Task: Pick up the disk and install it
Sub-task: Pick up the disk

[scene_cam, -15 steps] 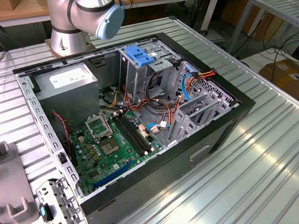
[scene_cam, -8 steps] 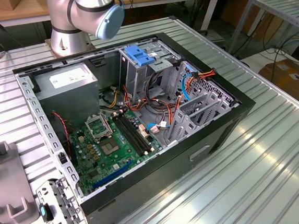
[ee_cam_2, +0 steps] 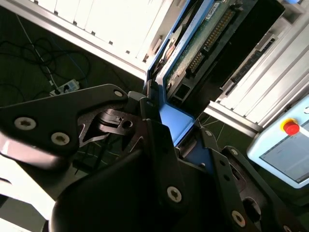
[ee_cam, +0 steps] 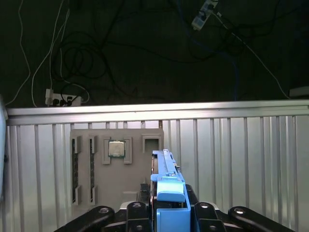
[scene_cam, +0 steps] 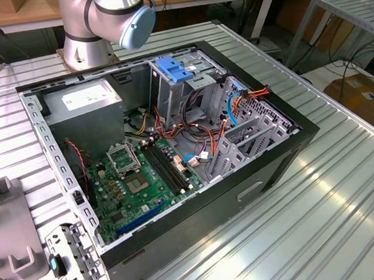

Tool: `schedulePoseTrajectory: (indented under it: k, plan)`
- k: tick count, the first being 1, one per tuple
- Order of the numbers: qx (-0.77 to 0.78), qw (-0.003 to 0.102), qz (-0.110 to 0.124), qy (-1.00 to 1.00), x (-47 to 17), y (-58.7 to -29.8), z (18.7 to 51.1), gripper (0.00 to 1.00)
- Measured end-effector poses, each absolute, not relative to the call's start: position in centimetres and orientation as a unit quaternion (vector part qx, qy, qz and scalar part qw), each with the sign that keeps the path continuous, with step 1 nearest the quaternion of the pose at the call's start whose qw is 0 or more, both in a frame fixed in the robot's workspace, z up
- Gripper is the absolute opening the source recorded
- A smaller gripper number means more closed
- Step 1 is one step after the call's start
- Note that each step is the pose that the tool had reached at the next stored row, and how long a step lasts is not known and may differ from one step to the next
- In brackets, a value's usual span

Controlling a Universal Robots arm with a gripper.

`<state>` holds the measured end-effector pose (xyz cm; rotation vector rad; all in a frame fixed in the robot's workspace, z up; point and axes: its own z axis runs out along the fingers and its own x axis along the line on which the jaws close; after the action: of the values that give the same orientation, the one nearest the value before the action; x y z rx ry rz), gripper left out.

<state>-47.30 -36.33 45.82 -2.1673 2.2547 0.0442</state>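
First wrist view: blue-railed disk (ee_cam: 168, 187) edge-on

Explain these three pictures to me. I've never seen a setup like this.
This is a robot arm at a ribbed metal table. The exterior view looks from off the arm: an open computer case lies on the table, its circuit board facing up. Both wrist views come from cameras riding on the arm. In them its jaws are shut on the disk, a hard drive in a blue carrier. The first wrist view also shows a grey tray with a chip on it.
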Motion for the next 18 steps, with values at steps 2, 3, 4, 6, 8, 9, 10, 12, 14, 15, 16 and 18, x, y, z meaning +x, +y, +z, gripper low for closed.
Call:
schedulePoseTrajectory:
  k: [2,3,4,6,8,9,10,12,14,15,16,18]
  plan:
    - [-0.693,0.007,0.014,0.721,-47.3,-36.3,46.0,0.37]
    - [-0.693,0.007,0.014,0.721,-47.3,-36.3,46.2,0.37]
    - [-0.693,0.007,0.015,0.721,-47.3,-36.3,46.3,0.37]
    - [-0.693,0.006,0.015,0.721,-47.3,-36.3,46.6,0.37]
    - [-0.693,0.006,0.015,0.721,-47.3,-36.3,47.0,0.37]
    - [-0.693,0.006,0.015,0.721,-47.3,-36.3,47.2,0.37]
    - [-0.693,0.006,0.015,0.721,-47.3,-36.3,47.3,0.37]
    - [-0.693,0.005,0.016,0.721,-47.3,-36.3,47.5,0.37]
    - [-0.693,0.005,0.016,0.721,-47.3,-36.3,47.7,0.37]
    - [-0.693,0.005,0.016,0.721,-47.3,-36.3,47.9,0.37]
    - [-0.693,0.005,0.016,0.721,-47.3,-36.3,48.0,0.37]
    - [-0.693,0.005,0.016,0.721,-47.3,-36.3,48.3,0.37]
